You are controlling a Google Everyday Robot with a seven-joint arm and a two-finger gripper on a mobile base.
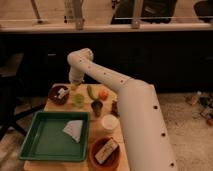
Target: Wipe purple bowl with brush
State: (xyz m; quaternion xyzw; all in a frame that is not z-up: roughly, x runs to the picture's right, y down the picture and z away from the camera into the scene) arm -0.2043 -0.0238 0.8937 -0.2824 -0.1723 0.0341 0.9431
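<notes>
The purple bowl (pixel 58 95) sits at the far left corner of the wooden table (pixel 95 131). A small whitish thing, which looks like the brush (pixel 62 92), lies inside it. My white arm reaches in from the lower right. My gripper (pixel 75 86) points down just right of the bowl's rim, close to the brush. It touches neither the brush nor the bowl.
A green tray (pixel 47 142) with a white folded cloth (pixel 74 129) fills the front left. An orange-brown bowl (pixel 95 159) holding a pale block (pixel 106 150) stands at the front. A white cup (pixel 110 122), a dark cup (pixel 97 106), an orange (pixel 103 94) and green items (pixel 79 100) crowd the middle.
</notes>
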